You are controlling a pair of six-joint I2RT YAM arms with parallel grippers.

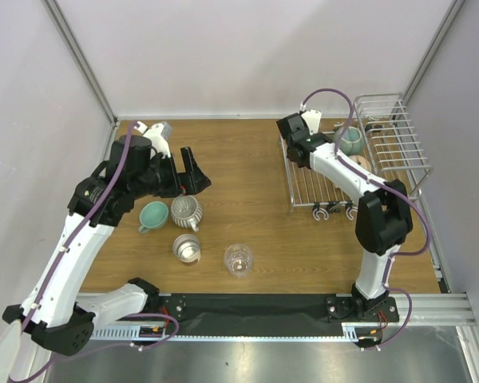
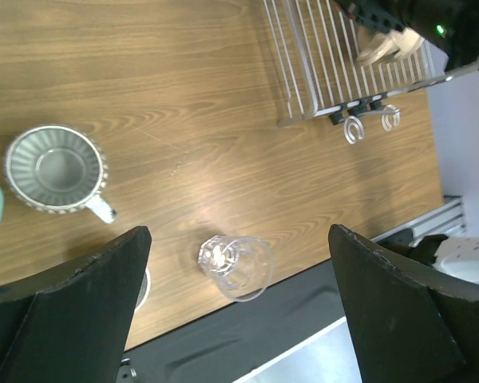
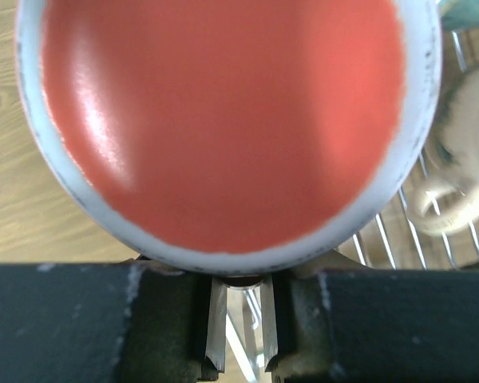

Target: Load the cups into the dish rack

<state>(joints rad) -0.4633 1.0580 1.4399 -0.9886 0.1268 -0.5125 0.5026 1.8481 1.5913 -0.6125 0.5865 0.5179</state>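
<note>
My left gripper (image 1: 190, 171) is open and empty, held above the table. In the left wrist view (image 2: 238, 231) the clear glass (image 2: 235, 266) lies below, between its fingers (image 2: 88, 303). The glass (image 1: 239, 259), steel cup (image 1: 187, 247), ribbed whitish cup (image 1: 187, 211) and teal mug (image 1: 153, 215) stand on the wood. My right gripper (image 1: 297, 136) is at the dish rack's (image 1: 303, 187) left edge, shut (image 3: 241, 319) on the white mug with orange inside (image 3: 223, 120), which fills its view. A beige mug (image 1: 359, 163) and a blue-green mug (image 1: 351, 141) sit in the rack.
The rack's taller barred basket (image 1: 399, 132) stands against the right wall. Hooks (image 1: 334, 211) hang off the rack's near edge. A black strip (image 1: 255, 305) runs along the table front.
</note>
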